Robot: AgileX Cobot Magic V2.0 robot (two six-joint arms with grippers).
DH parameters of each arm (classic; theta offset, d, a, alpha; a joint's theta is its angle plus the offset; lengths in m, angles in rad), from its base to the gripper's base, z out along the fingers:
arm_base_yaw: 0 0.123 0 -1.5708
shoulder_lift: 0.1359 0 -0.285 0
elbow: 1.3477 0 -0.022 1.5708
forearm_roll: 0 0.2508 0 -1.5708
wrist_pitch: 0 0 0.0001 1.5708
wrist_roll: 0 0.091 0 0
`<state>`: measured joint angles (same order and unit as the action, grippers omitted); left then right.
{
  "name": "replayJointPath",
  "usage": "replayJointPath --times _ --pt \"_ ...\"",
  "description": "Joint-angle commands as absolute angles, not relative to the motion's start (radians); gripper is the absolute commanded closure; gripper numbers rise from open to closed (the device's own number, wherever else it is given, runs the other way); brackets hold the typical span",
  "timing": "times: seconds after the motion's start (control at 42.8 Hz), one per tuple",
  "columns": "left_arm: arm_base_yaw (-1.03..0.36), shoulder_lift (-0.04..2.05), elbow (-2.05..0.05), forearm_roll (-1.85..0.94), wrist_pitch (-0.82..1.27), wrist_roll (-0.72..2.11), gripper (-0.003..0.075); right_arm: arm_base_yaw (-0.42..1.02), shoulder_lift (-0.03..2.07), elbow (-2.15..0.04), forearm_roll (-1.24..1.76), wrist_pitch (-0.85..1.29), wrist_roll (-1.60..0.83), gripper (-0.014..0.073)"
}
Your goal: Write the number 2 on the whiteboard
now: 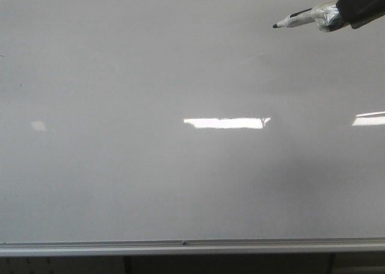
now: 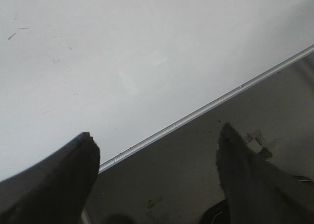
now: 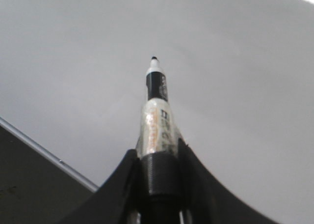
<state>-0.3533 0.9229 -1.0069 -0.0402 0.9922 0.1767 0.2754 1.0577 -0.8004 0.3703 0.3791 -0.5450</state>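
The whiteboard point(image 1: 150, 166) is a large glossy pale grey board that fills the front view, with a silver bottom rail point(image 1: 180, 246). No number 2 shows on it. My right gripper point(image 1: 355, 9) enters at the top right and is shut on a marker point(image 1: 304, 17) with a black tip pointing left, close to the board; I cannot tell if the tip touches. In the right wrist view the gripper point(image 3: 158, 160) clamps the marker point(image 3: 157, 111) over the board point(image 3: 235, 86). My left gripper point(image 2: 157, 150) is open and empty, over the board's lower edge point(image 2: 206, 106).
Bright rectangular light reflections point(image 1: 224, 123) lie on the board's middle and right edge. Below the rail is a dark surface point(image 2: 196, 160) with a few small marks. Faint old smudges show on the board point(image 2: 14, 35).
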Motion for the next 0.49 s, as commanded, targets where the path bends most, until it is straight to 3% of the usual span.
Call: replayJointPath --times 0.0,0.467 --pt "-0.35 0.911 -1.033 -0.051 0.935 0.165 0.0227 0.269 1.056 -0.823 0.39 0.211 -0.592 0.0663" --pt "-0.35 0.911 -1.033 -0.051 0.934 0.165 0.0227 0.269 1.212 -0.823 0.393 -0.041 -0.587 0.0662"
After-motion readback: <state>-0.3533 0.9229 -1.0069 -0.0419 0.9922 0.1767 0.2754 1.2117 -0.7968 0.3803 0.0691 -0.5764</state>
